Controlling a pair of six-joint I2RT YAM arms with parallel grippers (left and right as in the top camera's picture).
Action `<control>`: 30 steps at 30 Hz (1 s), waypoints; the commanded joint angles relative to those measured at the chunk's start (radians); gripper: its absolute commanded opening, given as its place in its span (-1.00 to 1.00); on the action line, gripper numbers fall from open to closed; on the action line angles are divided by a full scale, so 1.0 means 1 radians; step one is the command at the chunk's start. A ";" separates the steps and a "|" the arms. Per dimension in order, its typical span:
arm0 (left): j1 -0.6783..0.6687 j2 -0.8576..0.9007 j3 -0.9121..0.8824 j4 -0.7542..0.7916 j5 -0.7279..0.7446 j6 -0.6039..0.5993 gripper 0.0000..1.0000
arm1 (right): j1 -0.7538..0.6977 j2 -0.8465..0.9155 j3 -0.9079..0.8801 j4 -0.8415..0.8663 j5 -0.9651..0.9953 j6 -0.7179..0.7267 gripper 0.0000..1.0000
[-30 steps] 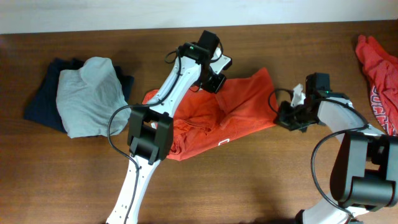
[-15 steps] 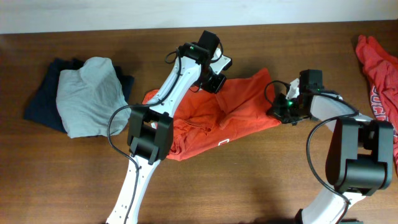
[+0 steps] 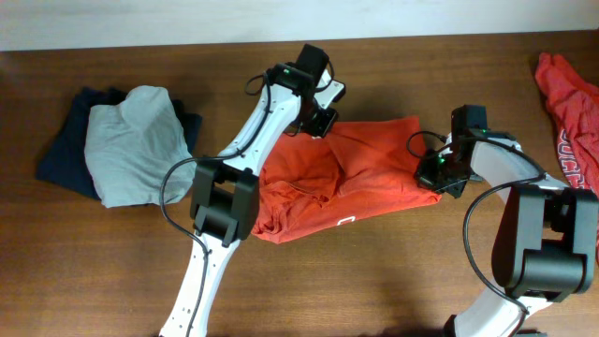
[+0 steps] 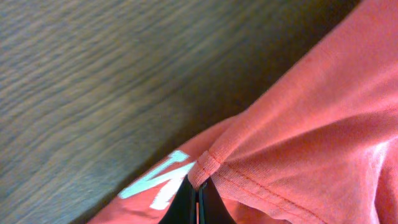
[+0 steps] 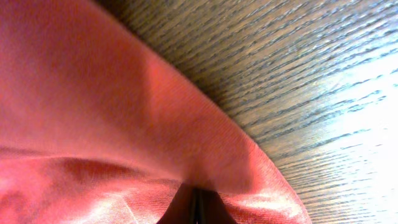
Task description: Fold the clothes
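An orange-red T-shirt [image 3: 346,178] lies crumpled and partly spread at the middle of the wooden table. My left gripper [image 3: 318,122] is shut on a hemmed edge of it at its far side; the pinched hem [image 4: 202,167] and white lettering [image 4: 158,183] show in the left wrist view. My right gripper [image 3: 432,171] is shut on the shirt's right edge, with the cloth [image 5: 124,124] filling the left and lower part of the right wrist view. A second orange-red T-shirt [image 3: 571,108] lies bunched at the table's far right edge.
A grey garment [image 3: 136,145] lies on a dark navy one [image 3: 61,154] at the left of the table. A pale wall strip [image 3: 140,23] runs along the table's far edge. Bare wood [image 3: 374,281] shows at the front.
The right gripper has stayed shut on the shirt's right edge and pulled it slightly rightward; the shirt's left side now lies more drawn in. The left gripper has stayed shut on the far edge, shifting slightly.
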 commanded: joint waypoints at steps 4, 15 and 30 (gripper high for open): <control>0.060 0.010 0.057 0.002 0.002 -0.047 -0.99 | -0.019 0.056 -0.050 -0.027 0.230 0.011 -0.92; 0.077 0.010 0.280 -0.180 0.053 -0.045 0.08 | -0.020 0.003 -0.010 -0.027 -0.008 -0.136 -0.69; 0.035 0.014 0.365 -0.525 0.252 0.037 -0.18 | 0.050 -0.212 0.040 -0.023 -0.156 -0.163 -0.12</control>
